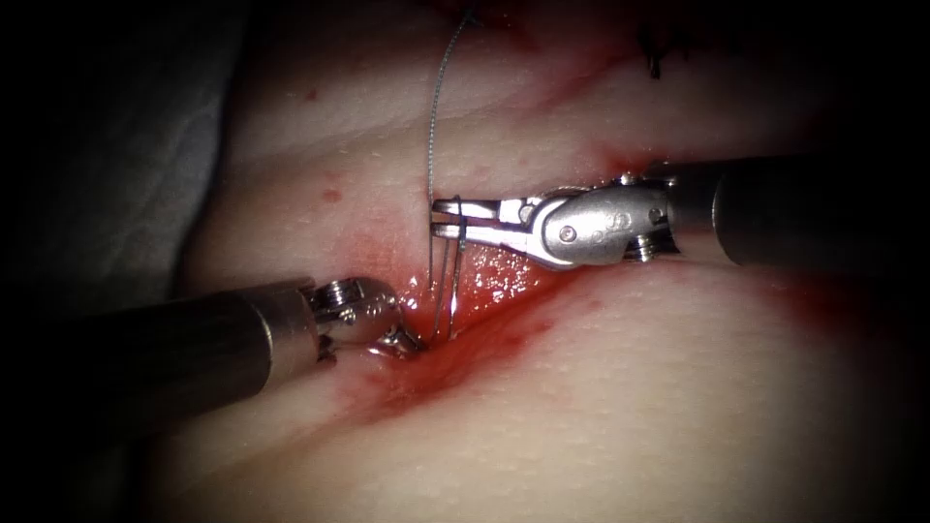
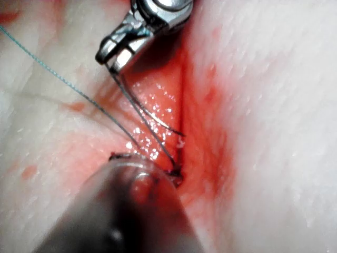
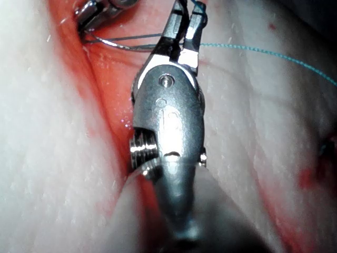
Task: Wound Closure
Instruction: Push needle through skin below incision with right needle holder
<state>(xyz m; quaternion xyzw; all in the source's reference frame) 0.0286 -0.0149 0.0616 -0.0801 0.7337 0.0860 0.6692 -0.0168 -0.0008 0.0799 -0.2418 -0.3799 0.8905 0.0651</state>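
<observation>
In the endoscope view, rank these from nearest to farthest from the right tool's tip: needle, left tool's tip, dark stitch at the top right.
From the right tool:
1. Needle: just below the jaws, hanging down into the cut.
2. Left tool: below and left, at the cut's left edge.
3. Dark stitch: far up and right, on the tissue.

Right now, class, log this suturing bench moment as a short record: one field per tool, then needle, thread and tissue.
left tool: tip down in the cut; jaw state and hold cannot be told
right tool: jaws slightly apart, with thread looped around them
needle: not held in the right tool's jaws, curving down into the cut toward the left tool's tip
thread: runs up from the right tool over the tissue left of the cut
tissue: cut open, red fluid along it
</observation>
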